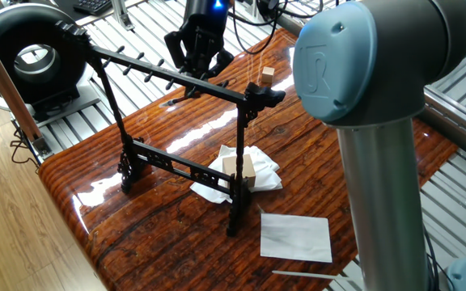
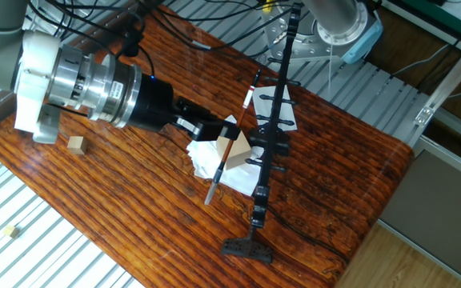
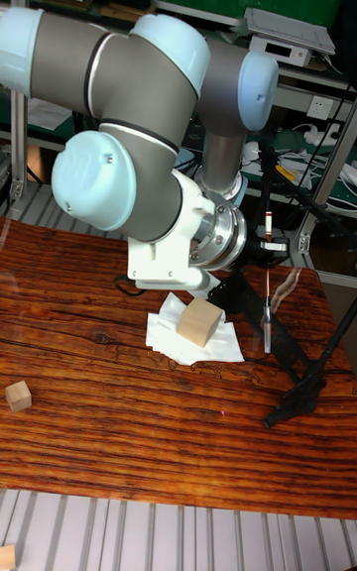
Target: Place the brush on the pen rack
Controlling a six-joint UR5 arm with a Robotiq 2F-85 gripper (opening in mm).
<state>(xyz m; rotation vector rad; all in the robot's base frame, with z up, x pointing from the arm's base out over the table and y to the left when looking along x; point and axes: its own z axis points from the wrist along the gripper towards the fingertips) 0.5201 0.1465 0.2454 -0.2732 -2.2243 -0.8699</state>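
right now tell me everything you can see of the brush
The brush is a very thin rod, dark along most of its shaft, with a white band and a small red mark near its upper end and a pale tapering tip at the lower end. It hangs nearly upright in the tall view, held at mid-shaft between the fingers of the gripper, close beside the peg-lined top bar of the pen rack. Whether it touches a peg cannot be told.
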